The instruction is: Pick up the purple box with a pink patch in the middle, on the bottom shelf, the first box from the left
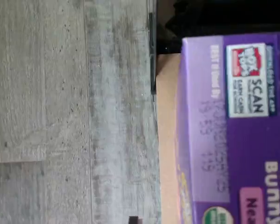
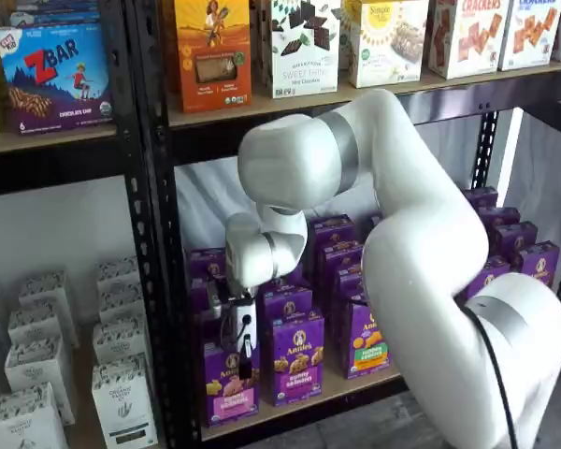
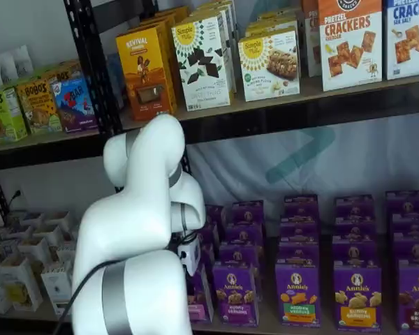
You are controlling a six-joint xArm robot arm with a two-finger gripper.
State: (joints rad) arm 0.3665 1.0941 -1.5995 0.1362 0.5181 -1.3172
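Standing upright at the front left end of the light wooden bottom shelf board (image 2: 355,385), the purple cardboard Annie's box with the pink patch across its front (image 2: 228,383) is the nearest box of its row; its long axis runs vertical. In a shelf view only a sliver of its pink-patched front (image 3: 197,306) shows past the arm. The neighbouring purple box with a darker label (image 2: 295,357) stands just beside it, to its right as seen from the front.

Wrist view: the box's purple top flap with the red-and-white Box Tops panel (image 1: 233,126) fills one side of the frame, shelf board edge (image 1: 167,140) next to it, grey plank floor (image 1: 70,112) beyond.

Key relation: white gripper body with black fingers (image 2: 246,360) hangs in front of the box's upper face, so the box lies directly behind and slightly below the fingers. Judgement: approach is from above, in front of the box.

Fingers seen side-on against the box; cannot tell how wide they stand, but they do not have hold of the box. Contact not confirmed.
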